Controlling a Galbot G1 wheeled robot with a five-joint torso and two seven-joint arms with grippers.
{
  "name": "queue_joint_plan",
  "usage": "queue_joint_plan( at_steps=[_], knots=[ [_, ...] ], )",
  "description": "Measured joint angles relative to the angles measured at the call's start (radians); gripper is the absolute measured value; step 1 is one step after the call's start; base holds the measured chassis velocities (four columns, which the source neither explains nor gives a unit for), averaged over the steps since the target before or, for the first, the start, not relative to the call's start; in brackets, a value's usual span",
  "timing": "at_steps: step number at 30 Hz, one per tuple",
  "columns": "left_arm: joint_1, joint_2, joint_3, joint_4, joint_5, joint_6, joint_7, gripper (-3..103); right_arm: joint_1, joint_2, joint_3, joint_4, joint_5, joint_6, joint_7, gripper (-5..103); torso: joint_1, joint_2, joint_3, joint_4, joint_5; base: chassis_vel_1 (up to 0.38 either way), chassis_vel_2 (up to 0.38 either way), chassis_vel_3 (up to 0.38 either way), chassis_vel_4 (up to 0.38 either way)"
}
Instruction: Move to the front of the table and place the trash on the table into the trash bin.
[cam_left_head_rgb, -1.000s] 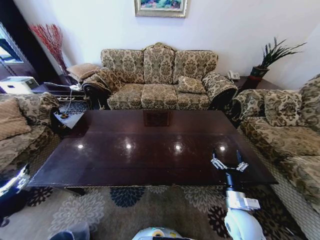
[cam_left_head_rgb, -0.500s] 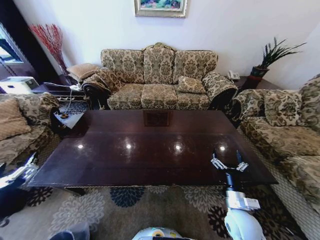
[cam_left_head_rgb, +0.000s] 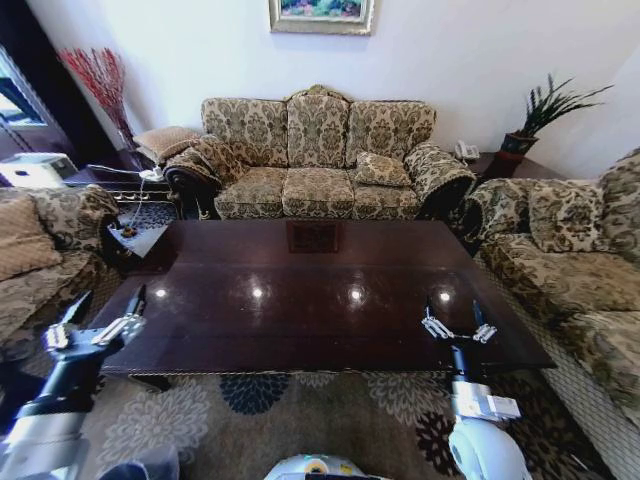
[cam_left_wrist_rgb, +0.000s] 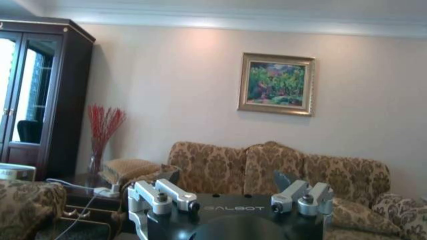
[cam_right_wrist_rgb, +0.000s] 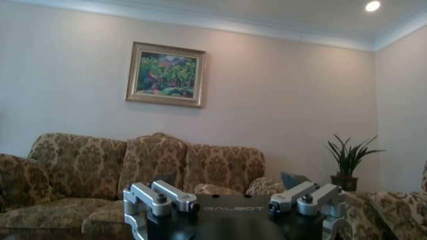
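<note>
Table (cam_left_head_rgb: 300, 300) | dark glossy brown | inlaid centre square | long

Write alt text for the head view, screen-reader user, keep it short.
Both grippers hang open and empty at the near edge of a dark glossy coffee table: the left gripper at its left corner, the right gripper over its right side. Patterned sofas surround the table, a three-seat sofa against the far wall under a framed painting.
</note>
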Motion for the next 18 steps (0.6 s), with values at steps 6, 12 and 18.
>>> queue_joint_plan(
  at_steps=[6,12,18],
  knots=[
    [0.007,0.058,0.054,0.036,0.036,-0.008,-0.02,96,0.0,0.0,0.0,0.0,0.0,0.0,0.0,100,0.0,0.0,0.0,0.0003,0.0,0.0,0.0,0.0,0.0],
    [0.022,0.199,0.172,0.116,0.113,-0.014,-0.088,96,0.0,0.0,0.0,0.0,0.0,0.0,0.0,100,0.0,0.0,0.0,-0.0007,-0.0007,0.0,0.0,0.0,0.0],
    [0.041,0.193,0.268,0.122,0.163,-0.037,-0.126,96,0.0,0.0,0.0,0.0,0.0,0.0,0.0,100,0.0,0.0,0.0,0.0,-0.0001,0.0,0.0,0.0,0.0]
  ],
)
